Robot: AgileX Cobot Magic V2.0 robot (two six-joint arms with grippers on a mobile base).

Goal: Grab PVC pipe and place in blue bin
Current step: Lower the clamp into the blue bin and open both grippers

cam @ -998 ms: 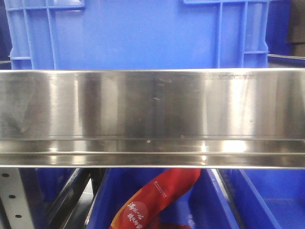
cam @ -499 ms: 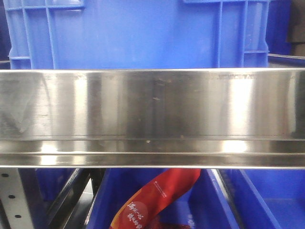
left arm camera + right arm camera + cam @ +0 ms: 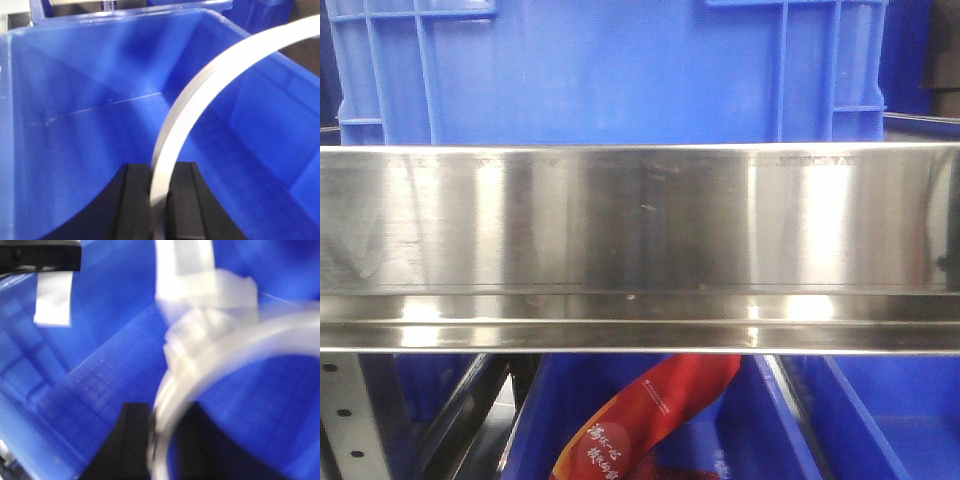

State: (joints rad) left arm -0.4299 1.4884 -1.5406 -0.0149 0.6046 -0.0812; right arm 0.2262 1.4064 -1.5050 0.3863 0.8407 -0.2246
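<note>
The pipe (image 3: 200, 95), a white curved strip, is sitting pinched at its lower end between the fingers (image 3: 135, 200) of the left gripper (image 3: 159, 172), which are pressing tight against both its faces. From there it is arching up ahead of the gripper and sweeping off to the right, out of the top corner of the left wrist view, so its far end is lying out of sight. Straight ahead of and beneath the gripper the blue bin (image 3: 75, 150) is opening wide. The grab is looking done and the carry nearly so; what is remaining, by my reading, is letting go so the pipe is landing inside. The right gripper (image 3: 162, 440) is hanging over a blue floor (image 3: 90, 390), with a blurred white strip (image 3: 225, 345) rising from between its fingers and more white pieces (image 3: 210, 285) lying beyond; the blur is hiding whether it is gripping. The front view is showing a steel shelf edge (image 3: 640, 230) with a blue crate (image 3: 600, 70) behind it
</note>
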